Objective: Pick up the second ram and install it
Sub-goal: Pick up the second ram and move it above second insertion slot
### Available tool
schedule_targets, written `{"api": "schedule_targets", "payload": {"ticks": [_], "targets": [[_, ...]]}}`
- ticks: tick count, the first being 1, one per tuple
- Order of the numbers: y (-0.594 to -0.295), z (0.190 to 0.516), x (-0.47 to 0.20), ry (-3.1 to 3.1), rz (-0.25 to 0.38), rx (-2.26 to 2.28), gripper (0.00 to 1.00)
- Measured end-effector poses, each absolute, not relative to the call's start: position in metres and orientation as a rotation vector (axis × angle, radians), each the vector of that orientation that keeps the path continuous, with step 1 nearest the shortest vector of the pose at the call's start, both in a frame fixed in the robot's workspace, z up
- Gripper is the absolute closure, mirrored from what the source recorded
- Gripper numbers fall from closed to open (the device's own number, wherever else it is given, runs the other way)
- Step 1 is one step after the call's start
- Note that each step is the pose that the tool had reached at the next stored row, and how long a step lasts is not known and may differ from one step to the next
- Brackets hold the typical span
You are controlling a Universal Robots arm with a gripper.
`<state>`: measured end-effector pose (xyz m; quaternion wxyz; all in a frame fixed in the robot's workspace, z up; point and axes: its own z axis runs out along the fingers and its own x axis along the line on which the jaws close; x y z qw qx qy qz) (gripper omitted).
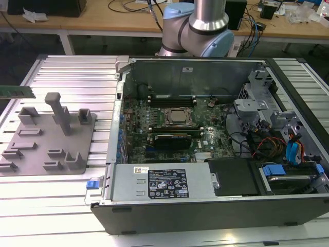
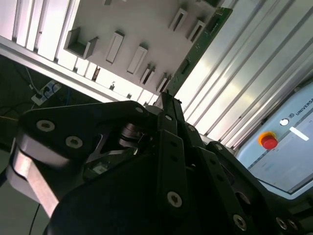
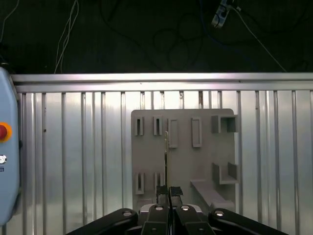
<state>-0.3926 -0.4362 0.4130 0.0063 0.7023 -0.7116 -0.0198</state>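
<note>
One arm (image 1: pixel 198 23) rises from its base behind the open computer case (image 1: pixel 169 206) in the exterior view, its grey and pale blue joint leaving the picture at the top. In both wrist views the black end effector (image 3: pixel 168 192) hangs over the grey fixture plate (image 3: pixel 190 171), which lies on the ribbed metal tabletop (image 3: pixel 73 147). Its fingers (image 3: pixel 159 195) are closed together on the middle of the second ram (image 3: pixel 167 156).

In the first wrist view the ram shows edge-on, as a thin line running straight out from the fingertips across the plate, between the rows of slots. In the second wrist view the end effector (image 2: pixel 166 100) pinches the green board (image 2: pixel 198 51) near its middle, and the long axis runs away from the fingers towards the far edge of the plate (image 2: pixel 142 24).

In the exterior view the ram (image 1: pixel 18 91) appears at the picture's left edge as a level green strip. Its long axis lies along the view's left-right line and one end points to the exterior view's right. It sits above the fixture plate (image 1: pixel 36 149) and well apart from the case.

A teach pendant (image 2: pixel 288 152) with a red button (image 2: pixel 269 141) lies on the tabletop off to one side of the plate.
</note>
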Motion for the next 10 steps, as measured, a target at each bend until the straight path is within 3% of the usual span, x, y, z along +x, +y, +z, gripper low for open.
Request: {"api": "schedule_targets", "payload": {"ticks": [10], "targets": [[-0.436,0.413,-0.345,-2.226,-0.062,2.199,0.91]]}}
